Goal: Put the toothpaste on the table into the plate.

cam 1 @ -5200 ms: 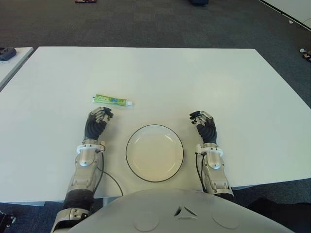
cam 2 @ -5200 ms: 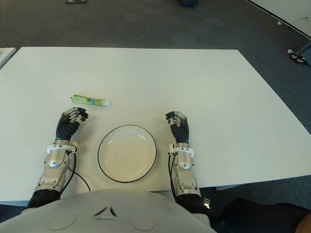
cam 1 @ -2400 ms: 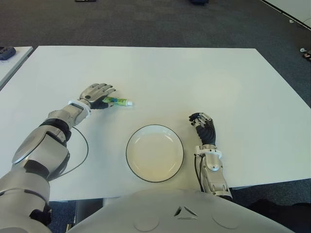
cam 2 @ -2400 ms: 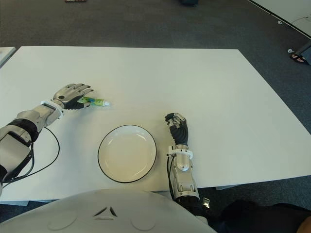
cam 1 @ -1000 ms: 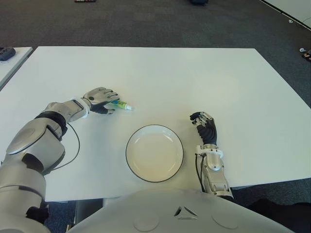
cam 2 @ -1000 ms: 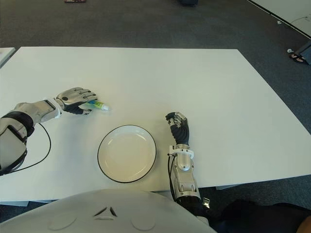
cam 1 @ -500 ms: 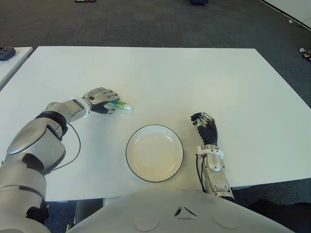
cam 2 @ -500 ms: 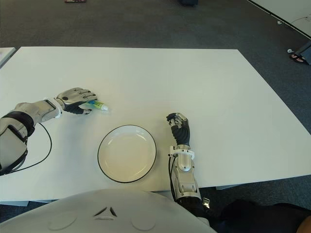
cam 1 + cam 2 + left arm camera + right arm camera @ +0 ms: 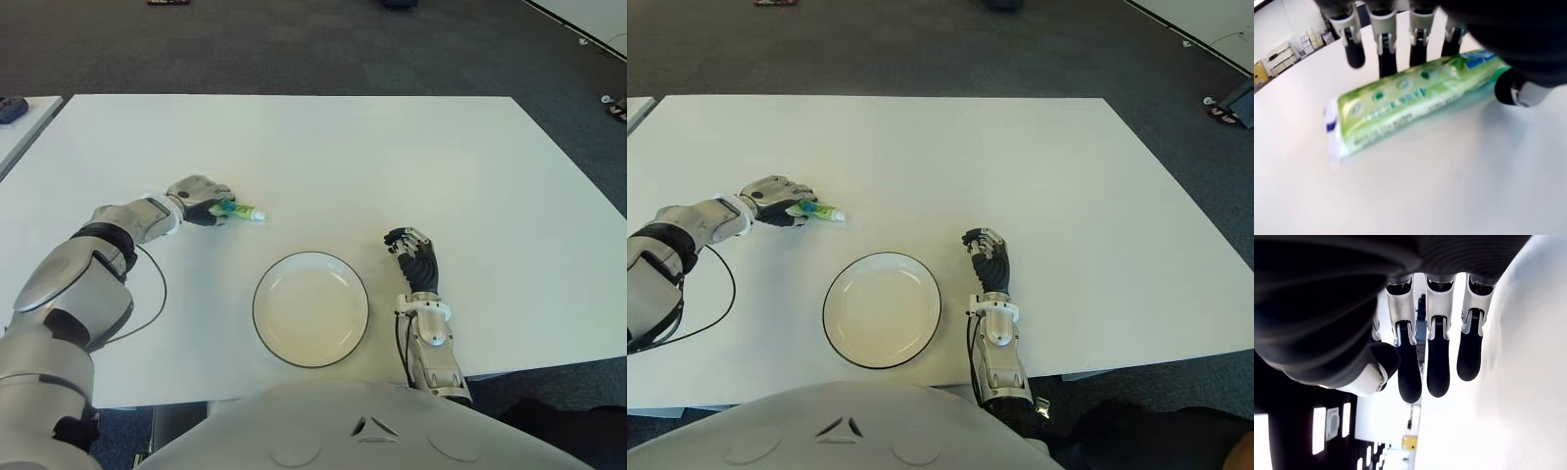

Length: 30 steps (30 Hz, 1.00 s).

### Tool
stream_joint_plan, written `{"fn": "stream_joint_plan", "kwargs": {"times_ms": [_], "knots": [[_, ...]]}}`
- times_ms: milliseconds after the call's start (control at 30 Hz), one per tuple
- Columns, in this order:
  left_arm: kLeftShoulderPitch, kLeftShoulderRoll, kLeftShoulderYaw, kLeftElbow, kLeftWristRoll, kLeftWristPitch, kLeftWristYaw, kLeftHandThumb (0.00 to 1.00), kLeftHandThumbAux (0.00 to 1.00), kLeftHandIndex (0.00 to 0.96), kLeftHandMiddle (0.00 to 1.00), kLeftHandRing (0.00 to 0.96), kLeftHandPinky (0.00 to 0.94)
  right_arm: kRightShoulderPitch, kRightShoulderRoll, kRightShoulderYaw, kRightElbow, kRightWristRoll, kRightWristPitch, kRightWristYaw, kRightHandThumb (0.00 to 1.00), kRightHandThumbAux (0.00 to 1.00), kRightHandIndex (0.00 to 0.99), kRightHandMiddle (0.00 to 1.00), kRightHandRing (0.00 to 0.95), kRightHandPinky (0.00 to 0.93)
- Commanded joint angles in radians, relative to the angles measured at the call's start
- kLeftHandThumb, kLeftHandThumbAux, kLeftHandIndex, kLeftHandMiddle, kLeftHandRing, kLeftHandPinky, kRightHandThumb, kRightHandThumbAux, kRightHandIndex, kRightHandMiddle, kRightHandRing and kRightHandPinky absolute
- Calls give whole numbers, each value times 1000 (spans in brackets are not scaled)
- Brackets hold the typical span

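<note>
On the white worktop (image 9: 411, 157), the left hand (image 9: 199, 199) is grasping the green toothpaste (image 9: 1410, 100), which is lying well left of the plate (image 9: 311, 309). Right of the plate, the right hand (image 9: 416, 261) is curling, holding nothing.

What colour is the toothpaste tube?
Green with white and blue markings; the toothpaste tube shows best in the left wrist view.

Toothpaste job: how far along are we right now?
Done: the left robot hand has reached the toothpaste. In hand: its fingers curl over the tube, which lies on the table. Left: lift it, carry it to the empty plate, release. The right robot hand shows right of the plate.
</note>
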Motion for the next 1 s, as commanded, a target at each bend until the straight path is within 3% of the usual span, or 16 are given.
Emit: {"fn": "stream_joint_plan", "kwargs": {"times_ms": [33,167,367,467,500,633,1000], "knots": [[21,1,-1,9,3,-21,-40,532,366,309,429,444,508,0,0,-4,-3,0,17,0,702,725,430,488,447,438],[20,24,13,-16,-10,-52,-50,514,415,375,474,480,535,1,0,-4,-3,2,17,1,702,725,430,488,448,439],[26,-1,28,3,-16,9,-63,487,539,433,526,508,519,-1,0,-6,-1,2,19,1,702,725,430,489,448,440],[29,-7,38,4,-26,30,-72,482,602,453,568,562,564,-2,-1,-6,-1,1,18,0,702,725,430,486,446,440],[30,-8,40,4,-28,33,-75,561,639,444,586,580,577,-3,-1,-6,0,1,18,0,702,725,430,486,446,440],[35,-10,57,3,-47,45,-90,673,690,433,628,621,606,-6,-1,-6,2,-1,18,-2,702,725,430,486,448,442],[41,-13,70,2,-62,60,-97,704,706,430,678,663,623,-13,-5,-6,6,-6,20,-5,700,726,430,484,451,440]]}}
